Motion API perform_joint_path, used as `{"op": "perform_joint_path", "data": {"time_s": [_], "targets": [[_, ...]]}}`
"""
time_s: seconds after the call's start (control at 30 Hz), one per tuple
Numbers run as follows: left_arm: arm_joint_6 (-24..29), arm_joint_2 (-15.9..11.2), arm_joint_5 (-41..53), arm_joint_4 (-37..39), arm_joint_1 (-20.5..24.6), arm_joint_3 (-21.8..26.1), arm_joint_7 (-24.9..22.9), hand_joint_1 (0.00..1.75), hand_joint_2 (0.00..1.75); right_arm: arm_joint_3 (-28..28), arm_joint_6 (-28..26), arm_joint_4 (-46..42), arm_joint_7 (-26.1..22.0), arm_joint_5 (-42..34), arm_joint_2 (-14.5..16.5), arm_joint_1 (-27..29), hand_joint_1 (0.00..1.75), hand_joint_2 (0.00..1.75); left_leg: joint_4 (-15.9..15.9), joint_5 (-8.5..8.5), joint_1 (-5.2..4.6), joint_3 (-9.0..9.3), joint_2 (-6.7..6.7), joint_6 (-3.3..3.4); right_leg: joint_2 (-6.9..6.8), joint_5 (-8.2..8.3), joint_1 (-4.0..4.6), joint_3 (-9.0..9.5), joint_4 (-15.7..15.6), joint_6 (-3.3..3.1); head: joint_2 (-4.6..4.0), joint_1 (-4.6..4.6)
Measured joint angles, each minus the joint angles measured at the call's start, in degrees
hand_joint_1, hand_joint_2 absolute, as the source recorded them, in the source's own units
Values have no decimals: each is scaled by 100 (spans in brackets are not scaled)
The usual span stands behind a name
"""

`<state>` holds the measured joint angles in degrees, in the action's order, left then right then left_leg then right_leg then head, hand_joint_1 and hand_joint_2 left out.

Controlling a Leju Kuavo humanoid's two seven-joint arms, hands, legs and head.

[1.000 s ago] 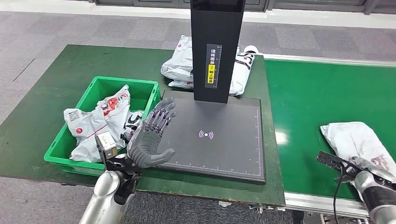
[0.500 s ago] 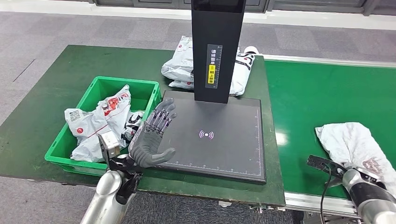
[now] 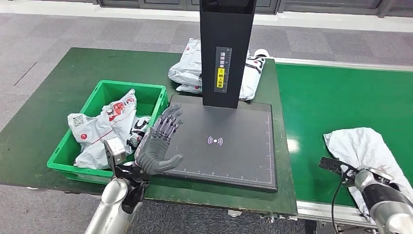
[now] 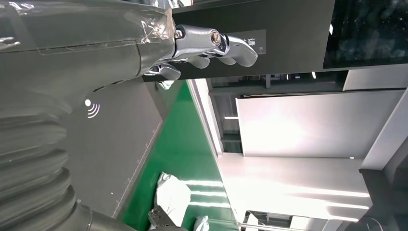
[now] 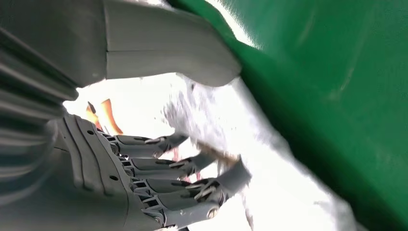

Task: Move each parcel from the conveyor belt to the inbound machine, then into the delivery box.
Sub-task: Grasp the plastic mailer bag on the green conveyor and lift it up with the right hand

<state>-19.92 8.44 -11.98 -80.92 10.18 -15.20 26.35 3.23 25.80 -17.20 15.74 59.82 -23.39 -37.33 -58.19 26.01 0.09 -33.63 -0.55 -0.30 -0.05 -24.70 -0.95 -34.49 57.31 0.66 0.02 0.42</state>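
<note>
Parcel (image 3: 363, 148) — right hand (image 5: 159, 159) fingers spread, touching it.

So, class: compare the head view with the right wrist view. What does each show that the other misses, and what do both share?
Head view alone: the green bin of bagged parcels, the black scanner pad with its post, and the left hand open at the pad's edge. Right wrist view alone: the right hand's fingers spread on the white parcel. Shared: that parcel and the green belt.
</note>
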Motion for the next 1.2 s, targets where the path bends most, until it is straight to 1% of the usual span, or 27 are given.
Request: {"op": "perform_joint_path", "data": {"time_s": [0.2,0.37,0.53,0.63,0.73,0.83,0.9,1.03,1.1,1.2], "targets": [[34,0,-2,57,17,44,44,0,175,0,160,31,-3,61,72,-158,175,175,0,1,6,1,6,-1,4,0,6,0,0,-1,0,0],[46,3,-4,68,22,99,70,0,175,0,192,42,19,91,172,-245,175,175,0,1,7,2,14,-1,11,1,7,-1,1,-1,-1,0],[46,7,-3,68,25,127,86,0,175,0,149,67,49,75,263,-298,175,175,0,0,7,3,15,-2,13,1,8,-1,1,-2,-1,0],[46,7,8,68,28,142,98,0,175,0,-53,76,-92,-109,310,-295,175,175,0,1,7,3,15,-2,15,1,8,-2,2,-2,-1,0],[46,7,43,50,24,195,103,0,175,-27,-307,81,-574,-525,374,-268,175,175,1,2,7,3,25,-4,27,2,8,-7,2,-3,-1,0],[46,7,68,8,18,264,100,0,175,-133,-353,81,-1120,-877,445,-233,175,175,1,3,7,4,28,-6,30,2,8,-10,3,-3,-1,0],[47,7,78,-16,10,292,95,0,175,-229,-269,80,-1494,-1095,492,-208,175,175,1,3,7,2,26,-5,27,2,8,-10,3,-4,0,0],[84,7,149,-66,-24,374,89,0,175,-514,59,60,-2480,-1631,584,-132,175,175,1,2,7,-1,23,-5,24,2,7,-10,5,-4,-1,0],[107,7,173,-87,-38,409,89,0,175,-669,150,37,-2758,-1773,625,-94,175,175,1,2,7,-3,17,-5,19,1,7,-11,5,-4,0,0],[119,7,182,-107,-61,428,89,0,175,-833,252,7,-2973,-1892,661,-60,175,175,1,2,7,-8,10,-4,13,1,6,-11,5,-3,-1,0]]}}
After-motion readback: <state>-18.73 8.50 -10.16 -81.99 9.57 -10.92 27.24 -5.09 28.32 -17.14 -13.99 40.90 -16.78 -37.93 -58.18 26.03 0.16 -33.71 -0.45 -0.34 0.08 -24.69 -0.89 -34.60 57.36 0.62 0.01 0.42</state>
